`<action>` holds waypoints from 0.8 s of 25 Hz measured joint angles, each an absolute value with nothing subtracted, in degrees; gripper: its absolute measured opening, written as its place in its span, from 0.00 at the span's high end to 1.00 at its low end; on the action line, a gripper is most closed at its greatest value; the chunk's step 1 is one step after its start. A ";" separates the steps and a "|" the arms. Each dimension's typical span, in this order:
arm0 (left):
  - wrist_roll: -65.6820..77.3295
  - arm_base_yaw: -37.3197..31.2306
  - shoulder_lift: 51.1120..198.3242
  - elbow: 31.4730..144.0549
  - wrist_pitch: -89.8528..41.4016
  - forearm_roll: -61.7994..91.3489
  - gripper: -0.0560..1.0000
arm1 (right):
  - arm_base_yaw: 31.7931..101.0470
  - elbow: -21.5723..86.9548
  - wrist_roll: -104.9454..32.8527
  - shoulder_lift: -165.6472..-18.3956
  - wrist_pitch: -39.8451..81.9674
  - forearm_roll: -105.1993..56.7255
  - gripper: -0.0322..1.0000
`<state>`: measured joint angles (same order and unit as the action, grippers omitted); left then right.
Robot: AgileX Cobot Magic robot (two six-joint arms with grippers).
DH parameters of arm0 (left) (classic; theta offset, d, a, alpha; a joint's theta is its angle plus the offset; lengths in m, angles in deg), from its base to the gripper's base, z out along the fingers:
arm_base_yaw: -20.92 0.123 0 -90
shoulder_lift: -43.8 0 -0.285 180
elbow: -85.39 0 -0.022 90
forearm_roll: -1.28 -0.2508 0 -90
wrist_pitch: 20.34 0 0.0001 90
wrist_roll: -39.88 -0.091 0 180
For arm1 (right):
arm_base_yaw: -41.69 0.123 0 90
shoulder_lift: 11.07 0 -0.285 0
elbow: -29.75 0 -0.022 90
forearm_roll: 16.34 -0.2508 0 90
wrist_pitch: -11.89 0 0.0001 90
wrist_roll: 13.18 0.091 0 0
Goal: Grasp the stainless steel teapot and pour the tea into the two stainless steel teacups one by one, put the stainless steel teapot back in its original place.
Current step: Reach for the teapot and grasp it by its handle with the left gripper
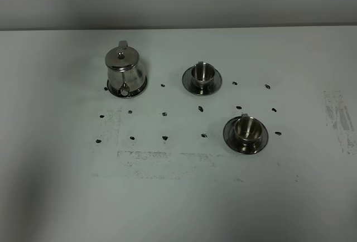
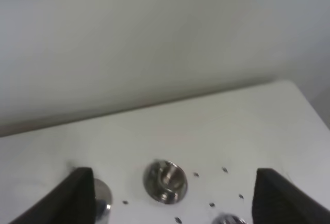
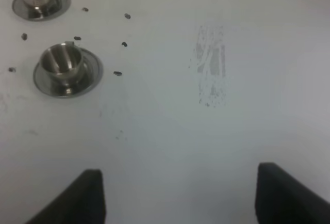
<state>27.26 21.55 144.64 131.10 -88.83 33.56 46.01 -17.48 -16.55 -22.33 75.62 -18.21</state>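
Teapot (image 1: 126, 74) stands on its disc (image 1: 143, 88), mostly hiding it. Left gripper (image 2: 172, 172) and right gripper (image 3: 178, 170) gape wide, both cropped by the frame.

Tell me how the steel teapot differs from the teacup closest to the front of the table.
The teapot is much taller than the front teacup. The teapot is closed by a knobbed lid; the teacup is open-topped. The teapot stands back left, the teacup front right on a wide saucer. Both are shiny steel and upright.
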 joint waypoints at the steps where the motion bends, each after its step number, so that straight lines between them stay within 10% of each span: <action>1: 27.04 19.95 145.37 131.10 -88.83 32.73 0.38 | 46.01 -17.48 -16.55 -22.33 75.62 -18.21 0.40; 20: 29.09 -0.06 158.25 131.08 -88.83 15.23 0.40 | 46.01 -17.48 -16.55 -22.33 75.62 -18.21 0.40</action>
